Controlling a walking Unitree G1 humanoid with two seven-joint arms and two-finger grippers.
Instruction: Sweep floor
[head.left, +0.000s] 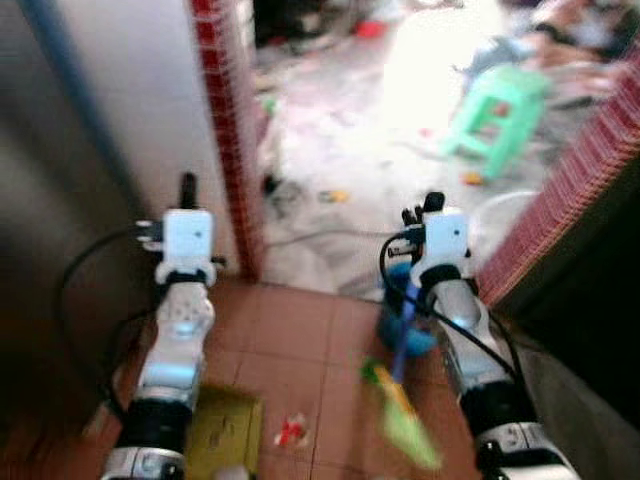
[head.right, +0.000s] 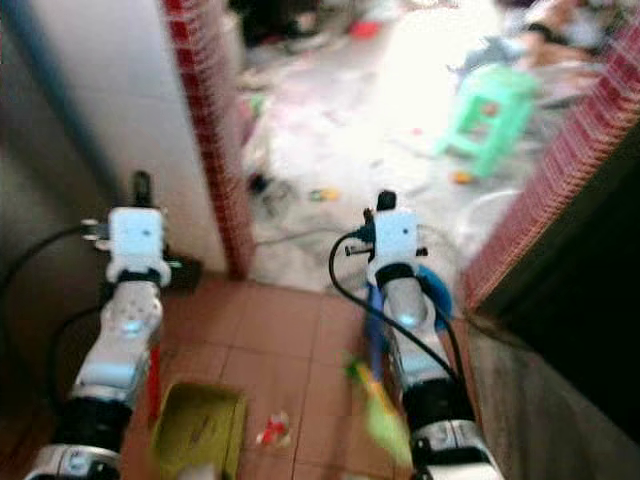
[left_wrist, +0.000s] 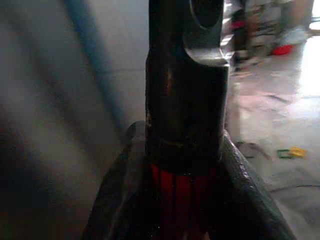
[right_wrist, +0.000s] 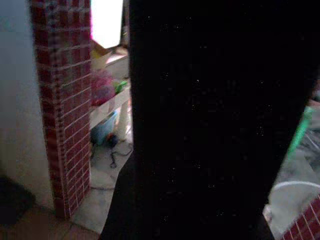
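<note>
1. The left hand is raised near the white wall, closed around a red handle with a black cap. In the left wrist view its fingers curve round the shaft on both sides. From the head views only the black tip shows above the wrist, so what the handle belongs to is hard to make out.
2. Below that arm a yellow-green dustpan lies on the terracotta tiled floor, its near edge cut off by the frame.
3. The right hand is up by the doorway. It grips the blue broom handle; the right wrist view is mostly a black mass.
4. A blue-handled broom with blurred green bristles hangs under the right arm, its head over the tiles.
5. A small red-and-white scrap lies between dustpan and bristles.
6. Beyond the red-tiled door post, the pale floor is littered and overexposed; a green stool stands there.
</note>
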